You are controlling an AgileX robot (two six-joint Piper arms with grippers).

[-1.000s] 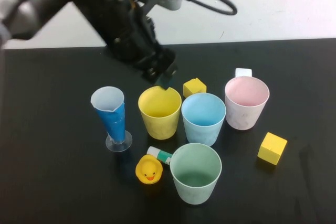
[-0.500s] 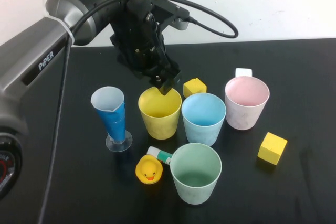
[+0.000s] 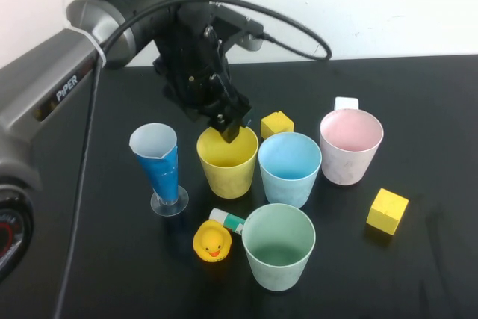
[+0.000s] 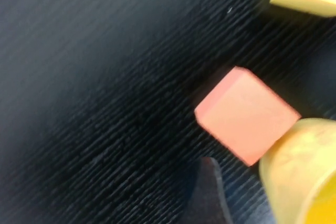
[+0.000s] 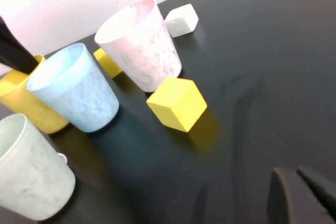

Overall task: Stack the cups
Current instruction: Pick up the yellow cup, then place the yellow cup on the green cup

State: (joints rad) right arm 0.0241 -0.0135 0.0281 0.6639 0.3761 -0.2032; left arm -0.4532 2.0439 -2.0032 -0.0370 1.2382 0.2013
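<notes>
Left gripper (image 3: 233, 131) spread wide over the yellow cup's (image 3: 227, 160) far rim, one finger dipping inside. Risks tipping the cup against the neighbouring light blue cup (image 3: 289, 169). Right gripper (image 5: 302, 195) parked, pinched together.

The only readable lettering is the word "PIPER", printed in white capitals along the grey casing of the left arm (image 3: 52, 95), which reaches in from the left edge of the black table (image 3: 89, 259). The letters run lengthwise up the arm link, slanting with it. A small tube (image 3: 228, 220) lying near the table's front edge, between a rubber duck (image 3: 211, 243) and the pale green cup (image 3: 278, 246), carries a green band that may hold print, but nothing on it can be made out. No other object shows readable text, numbers or signs.
</notes>
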